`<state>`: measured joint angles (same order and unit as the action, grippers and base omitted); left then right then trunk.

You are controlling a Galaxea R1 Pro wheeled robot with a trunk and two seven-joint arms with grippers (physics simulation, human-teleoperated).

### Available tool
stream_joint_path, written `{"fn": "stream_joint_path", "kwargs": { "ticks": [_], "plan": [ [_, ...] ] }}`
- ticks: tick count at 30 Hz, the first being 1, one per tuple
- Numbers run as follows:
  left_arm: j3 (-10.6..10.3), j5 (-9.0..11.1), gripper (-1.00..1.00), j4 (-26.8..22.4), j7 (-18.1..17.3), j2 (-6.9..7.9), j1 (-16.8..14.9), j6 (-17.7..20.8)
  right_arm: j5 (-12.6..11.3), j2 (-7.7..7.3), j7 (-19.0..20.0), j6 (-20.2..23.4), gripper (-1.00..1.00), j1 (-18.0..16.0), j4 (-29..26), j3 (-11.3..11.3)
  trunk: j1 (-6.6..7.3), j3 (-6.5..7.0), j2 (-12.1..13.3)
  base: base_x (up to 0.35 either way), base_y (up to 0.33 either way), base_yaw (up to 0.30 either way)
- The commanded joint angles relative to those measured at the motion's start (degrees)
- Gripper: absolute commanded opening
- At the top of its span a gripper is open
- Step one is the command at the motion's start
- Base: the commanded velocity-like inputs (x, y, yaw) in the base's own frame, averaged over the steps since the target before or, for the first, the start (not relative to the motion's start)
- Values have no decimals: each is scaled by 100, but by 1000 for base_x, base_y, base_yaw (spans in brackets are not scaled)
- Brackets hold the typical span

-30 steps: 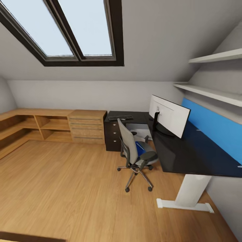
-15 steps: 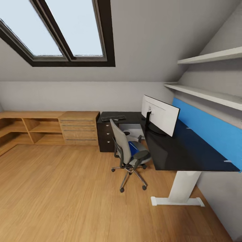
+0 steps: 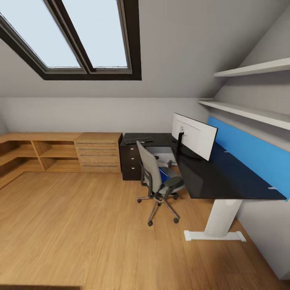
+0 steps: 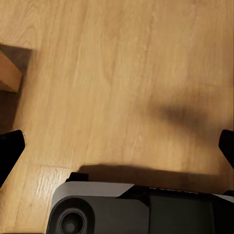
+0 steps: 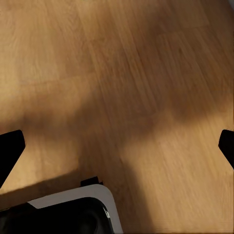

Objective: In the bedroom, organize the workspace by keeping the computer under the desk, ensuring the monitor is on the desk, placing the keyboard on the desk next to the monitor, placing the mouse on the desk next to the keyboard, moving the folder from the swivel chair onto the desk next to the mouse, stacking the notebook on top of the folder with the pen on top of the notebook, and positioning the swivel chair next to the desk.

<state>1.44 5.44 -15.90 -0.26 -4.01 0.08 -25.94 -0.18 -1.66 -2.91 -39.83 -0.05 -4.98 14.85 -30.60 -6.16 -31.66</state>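
Swivel chair point(image 3: 156, 181): on wood floor point(image 3: 80, 233), just beside the inner edge of the worktop; backrest twd room, seat twd worktop.
Folder point(image 3: 163, 175): bright blue, flat on chair seat; long axis can't tell, mostly hidden by backrest.
Worktop point(image 3: 225, 177): black, L-shaped; long arm runs along blue wall panel point(image 3: 249, 155), short arm along back wall over drawers.
Monitor point(image 3: 194, 136): upright on worktop at corner of the L; wide axis along long arm, white side twd room.
Keyboard point(image 3: 138, 140): flat on short arm, long axis along back wall.
Computer point(image 3: 162, 154): pale box under worktop, behind chair; partly hidden.
Wooden drawer unit point(image 3: 100, 153): beside drawer end of worktop.
Left hand point(image 4: 117, 146): fingertips wide apart, nothing btwn, over floor.
Right hand point(image 5: 117, 146): fingertips wide apart, nothing btwn, over floor.
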Motion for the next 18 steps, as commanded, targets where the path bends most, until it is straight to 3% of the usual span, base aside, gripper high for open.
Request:
{"fn": "stream_joint_path", "kwargs": {
  "ticks": [1,15,18],
  "plan": [
    [13,27,100,-6,-9,-3,1,-7,4,-4,-25,-13,100,-2,-3,-19,-1,-8,-8,-77,84,0],
    [14,27,100,-7,-9,-3,1,-20,9,-10,-25,-13,100,-4,-3,-19,-1,-8,-8,-19,20,0],
    [14,27,100,-7,-9,-3,1,-25,9,-10,-24,-14,100,-4,-3,-19,-1,-8,-8,183,0,0]
  ]
}}
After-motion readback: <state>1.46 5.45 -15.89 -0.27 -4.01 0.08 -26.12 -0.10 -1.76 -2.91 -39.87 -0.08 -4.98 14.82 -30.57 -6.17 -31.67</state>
